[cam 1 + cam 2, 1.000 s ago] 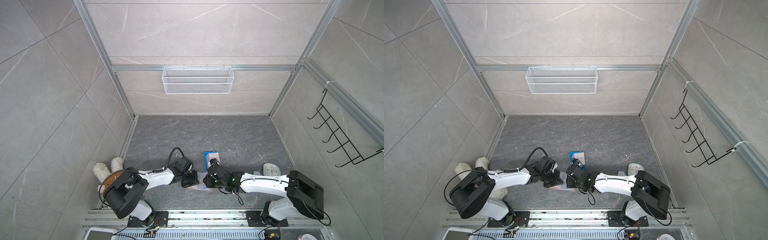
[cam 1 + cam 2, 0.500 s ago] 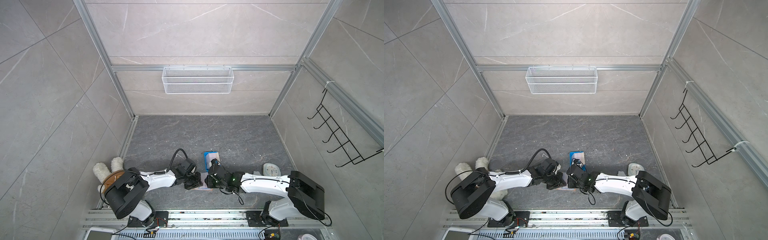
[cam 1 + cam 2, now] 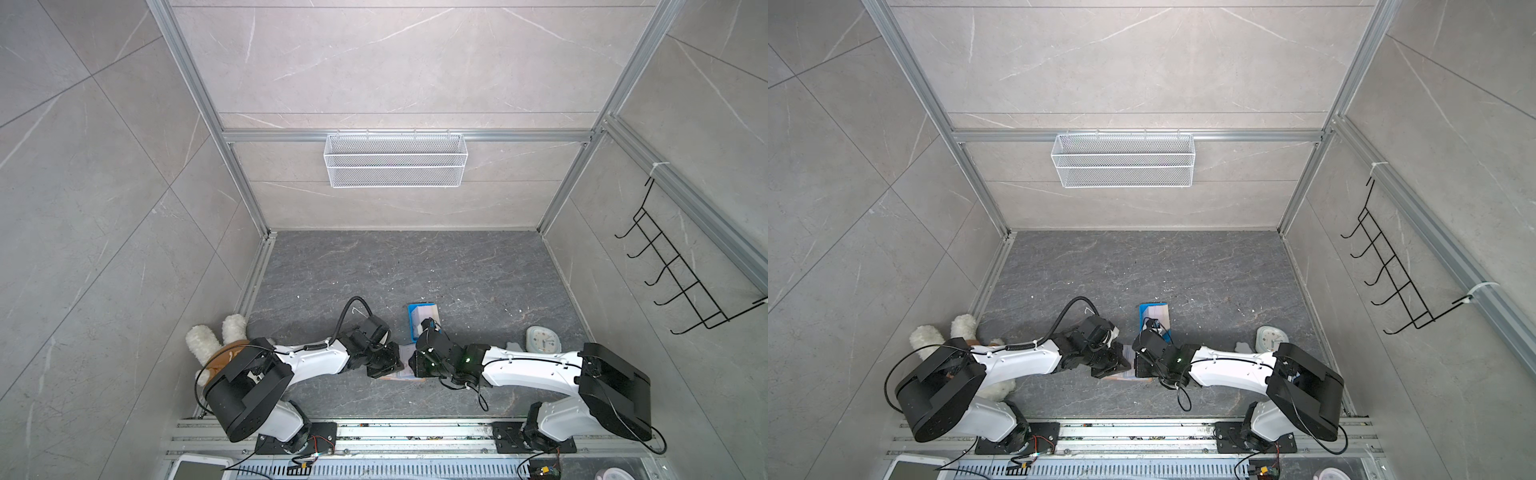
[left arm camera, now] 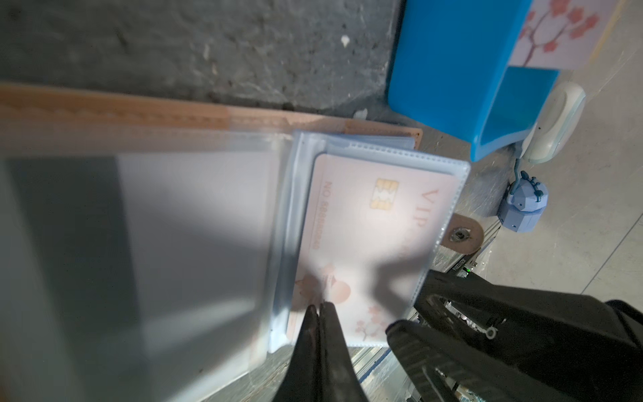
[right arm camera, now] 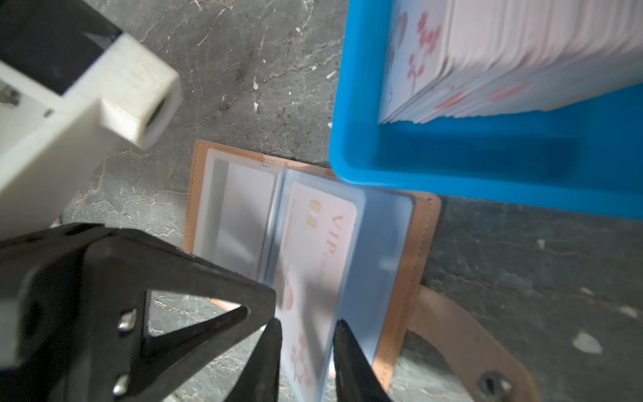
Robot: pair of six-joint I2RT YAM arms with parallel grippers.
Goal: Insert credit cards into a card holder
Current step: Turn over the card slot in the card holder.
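Holder lies open and flat at the front of the worktop, just beside the blue tray that has the card stack in it. One card with a gold chip and "VIP" on it sits inside the top clear sleeve, on the side with the snap tab.

My right end effector is partly open, with a finger on either side of that sleeve's near end. I can't tell if they touch it, and it doesn't look like a grip.

Left end effector is fully closed, tips pressed together down by the fold between the pages. No idea if a sleeve is pinched in there. In both top views the two arms meet nose to nose over the holder.
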